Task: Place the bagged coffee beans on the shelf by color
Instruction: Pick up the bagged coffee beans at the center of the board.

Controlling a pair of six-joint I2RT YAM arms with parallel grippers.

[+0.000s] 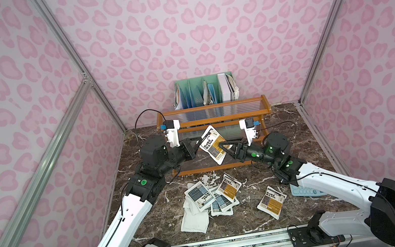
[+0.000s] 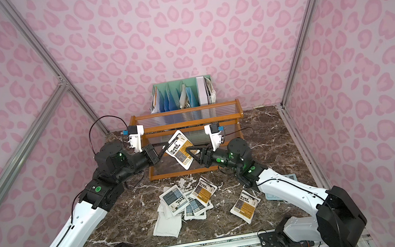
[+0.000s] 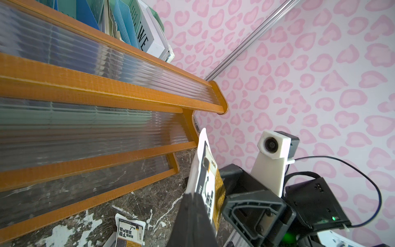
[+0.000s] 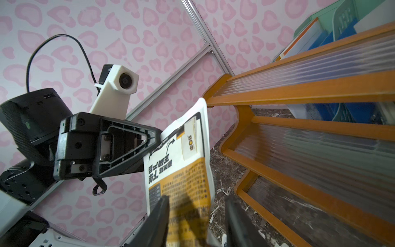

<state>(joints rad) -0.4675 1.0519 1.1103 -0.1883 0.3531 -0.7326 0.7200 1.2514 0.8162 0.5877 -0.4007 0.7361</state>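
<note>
Both top views show the marble table (image 1: 300,146) with the shelf (image 1: 217,119) at its far side and a mint-green divider rack (image 1: 196,87) behind it. No pouch shows on the ribbed tiers. Nearer the robot lies a heap of pouches (image 1: 210,199), some showing blue labels, one orange, and others with their white backs up. A lone orange pouch (image 1: 271,202) lies apart from it, toward the right arm.

An orange-labelled held pouch (image 1: 211,144) hangs tilted in the air in front of the shelf's lower tiers, between the two arms. The left gripper (image 1: 200,143) is clamped tight on its upper edge. The right gripper (image 1: 222,146) reaches onto its lower orange part. In the right wrist view its fingers stand either side of the pouch with a gap beside one, so I cannot tell whether it grips.

This looks like a handover of an orange pouch on its way to the shelf. The next move calls for a firm right-hand pinch before the left lets go. The pouch can then go to one tier, leaving room beside it for the other orange ones.
</note>
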